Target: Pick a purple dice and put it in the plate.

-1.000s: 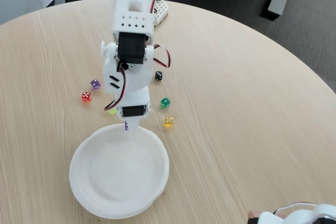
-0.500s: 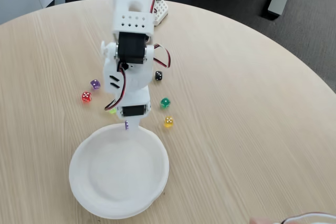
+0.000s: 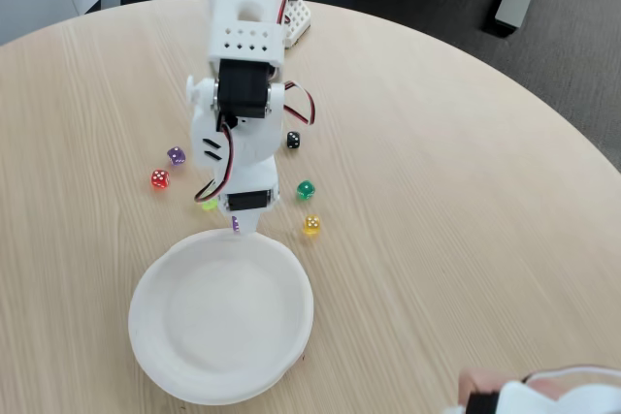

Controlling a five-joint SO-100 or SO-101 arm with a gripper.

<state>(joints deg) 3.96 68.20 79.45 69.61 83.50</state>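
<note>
The purple dice is a small cube seen at the tip of the gripper, just above the far rim of the plate. As a cube it has no long axis; at this size its facing side and pips cannot be read. It appears as a narrow purple sliver on the left side of the white fingertip.

The gripper points down and toward the near side of the table, with the arm extending from the far edge. The jaws appear closed to a narrow gap on the purple dice, though the arm body hides most of the fingers, so the exact contact cannot be confirmed. The fingertip sits directly over the plate's far rim; whether it touches the rim cannot be told.

The plate lies on the near part of the wooden table, left of centre.

Other dice lie on the table far of the plate: a second purple die and a red die to the left of the arm, a black die, a green die and a yellow die to the right. A yellow-green object shows beside the arm, mostly hidden.

A hand is at the near right edge.
</note>
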